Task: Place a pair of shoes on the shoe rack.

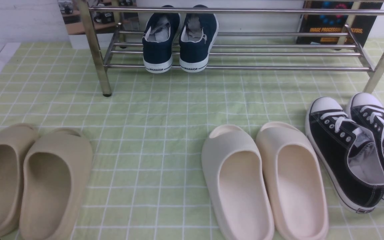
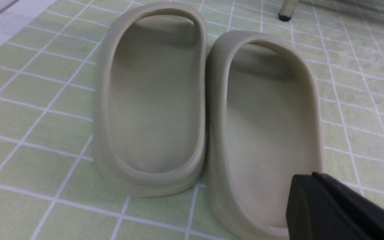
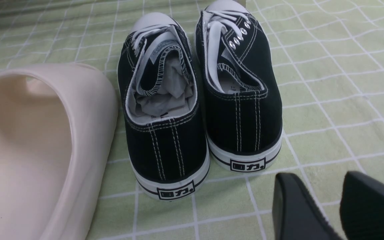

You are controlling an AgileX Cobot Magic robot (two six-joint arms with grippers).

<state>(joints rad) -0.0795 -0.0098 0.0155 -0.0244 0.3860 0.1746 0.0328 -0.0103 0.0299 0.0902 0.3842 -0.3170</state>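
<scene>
The pair of shoes, two navy canvas sneakers with white soles, stands side by side on the lower bars of the shoe rack [image 1: 245, 68], heels toward me. The left shoe [image 1: 159, 41] and the right shoe [image 1: 197, 38] touch each other. My left gripper [image 2: 307, 177] is shut with nothing in it and hovers over the heel end of a tan slide. My right gripper [image 3: 318, 180] is open and empty, just behind the heels of the black lace-up sneakers. Both grippers are far from the rack.
A green checked cloth [image 1: 165, 113] covers the floor. Two tan slides [image 1: 28, 180] lie at the front left, two cream slides [image 1: 262, 180] at the front middle, and black lace-up sneakers [image 1: 355, 150] at the right. The rack's legs [image 1: 102, 76] stand on the cloth.
</scene>
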